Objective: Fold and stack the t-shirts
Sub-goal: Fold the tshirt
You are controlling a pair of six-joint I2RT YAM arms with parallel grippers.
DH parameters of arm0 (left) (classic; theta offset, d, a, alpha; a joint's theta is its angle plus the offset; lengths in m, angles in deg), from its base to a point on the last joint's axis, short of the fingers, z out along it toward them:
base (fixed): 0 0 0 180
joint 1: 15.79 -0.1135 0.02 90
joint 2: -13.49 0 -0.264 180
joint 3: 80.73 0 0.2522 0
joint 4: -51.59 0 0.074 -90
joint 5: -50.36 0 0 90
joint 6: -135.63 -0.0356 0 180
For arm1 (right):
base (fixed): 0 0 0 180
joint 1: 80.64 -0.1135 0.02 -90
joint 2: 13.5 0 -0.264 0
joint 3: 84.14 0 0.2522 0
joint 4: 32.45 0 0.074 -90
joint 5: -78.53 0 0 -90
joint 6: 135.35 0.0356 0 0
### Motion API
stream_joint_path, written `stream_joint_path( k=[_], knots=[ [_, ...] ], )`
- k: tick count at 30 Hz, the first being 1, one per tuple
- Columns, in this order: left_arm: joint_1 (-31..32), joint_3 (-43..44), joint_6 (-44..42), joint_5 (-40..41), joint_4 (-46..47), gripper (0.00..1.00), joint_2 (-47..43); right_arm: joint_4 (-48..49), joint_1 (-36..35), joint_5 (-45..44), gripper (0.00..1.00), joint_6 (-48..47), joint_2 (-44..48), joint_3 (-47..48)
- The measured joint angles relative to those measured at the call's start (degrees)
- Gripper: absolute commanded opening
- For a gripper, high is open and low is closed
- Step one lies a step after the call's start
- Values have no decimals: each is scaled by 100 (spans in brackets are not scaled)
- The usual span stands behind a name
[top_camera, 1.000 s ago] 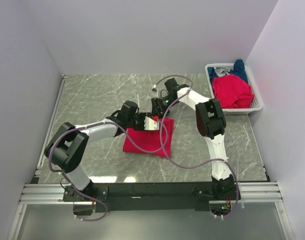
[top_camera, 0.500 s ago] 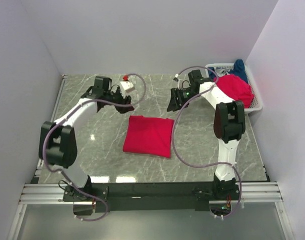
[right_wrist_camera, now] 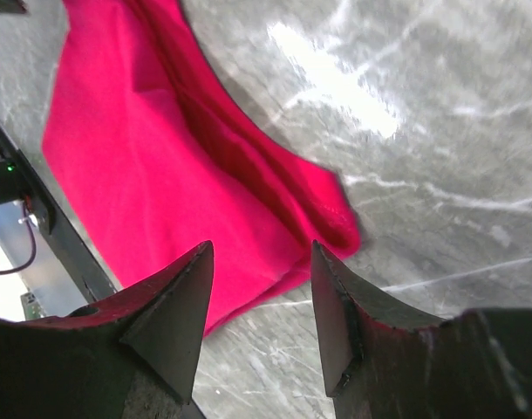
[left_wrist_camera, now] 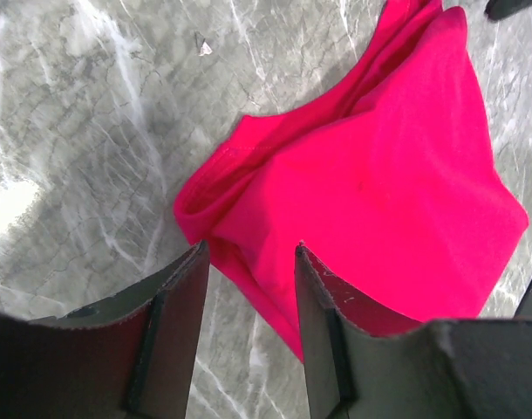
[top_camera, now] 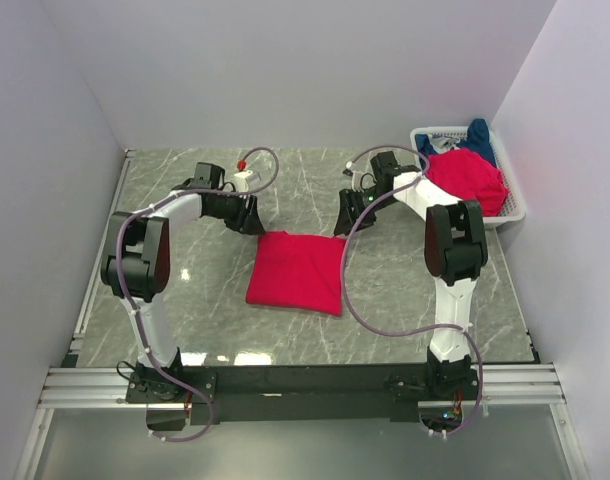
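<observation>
A bright red t-shirt [top_camera: 295, 272] lies folded into a flat rectangle in the middle of the table. My left gripper [top_camera: 255, 222] hovers at its far left corner, open and holding nothing. The left wrist view has the red t-shirt [left_wrist_camera: 371, 175] below the left gripper [left_wrist_camera: 248, 253], with the cloth's edge under the gap. At the far right corner my right gripper [top_camera: 342, 224] is open as well. Under the right gripper [right_wrist_camera: 262, 249] in the right wrist view lies the red t-shirt [right_wrist_camera: 161, 157], free of the fingers. Another red t-shirt [top_camera: 467, 180] and a dark blue t-shirt [top_camera: 478, 138] fill the basket.
The white mesh basket [top_camera: 518, 208] stands at the back right against the wall. White walls close the table in at the left, back and right. A black frame rail [top_camera: 305, 380] runs along the near edge between the arm bases.
Both grippers were together at the middle of the shirt's far edge a second ago. They swung apart and now sit at its two far corners. The shirt lies flatter.
</observation>
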Motion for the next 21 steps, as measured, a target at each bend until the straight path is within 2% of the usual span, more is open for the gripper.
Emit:
stream_joint_path(
  k=[10, 16, 21],
  knots=[
    [2, 85, 144, -4, 66, 47, 190, 37, -26, -48, 54, -4, -66, -289],
    [24, 90, 240, -15, 109, 46, 326, 90, -44, -42, 49, -2, -129, -291],
    [74, 90, 286, -20, 184, 41, 387, 107, -66, -9, 41, -2, -138, -291]
  ],
)
